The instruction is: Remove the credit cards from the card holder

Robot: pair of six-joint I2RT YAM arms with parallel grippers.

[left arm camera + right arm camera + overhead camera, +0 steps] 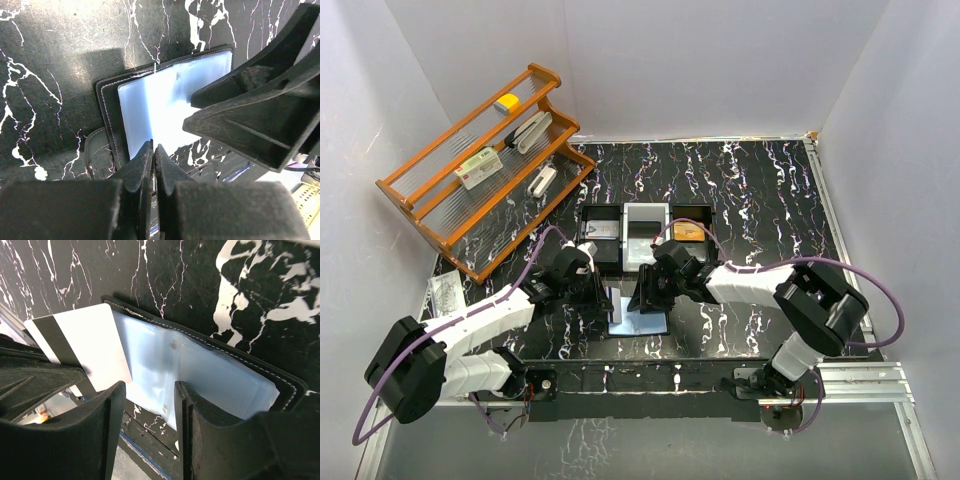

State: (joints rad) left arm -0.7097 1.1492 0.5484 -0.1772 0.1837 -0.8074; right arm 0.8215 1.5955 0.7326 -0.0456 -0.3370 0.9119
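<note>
The card holder (638, 318) lies open on the black marble table between my two grippers, its black outside (107, 112) down and its glossy blue-grey pockets (225, 375) up. A white credit card (90, 345) with a black stripe is fully out of the holder, above its left side. My left gripper (154, 149) is shut on the card; it shows over the holder's left edge (610, 303). My right gripper (150, 390) is open, its jaws astride the far edge of the pockets, gripping nothing. It hangs over the holder's right half (646, 296).
A black three-compartment tray (622, 225) stands just behind the holder, with an orange card (685, 235) in its right compartment. A wooden tiered rack (480, 165) holding small items stands at the back left. A small clear bag (445, 290) lies at the left edge.
</note>
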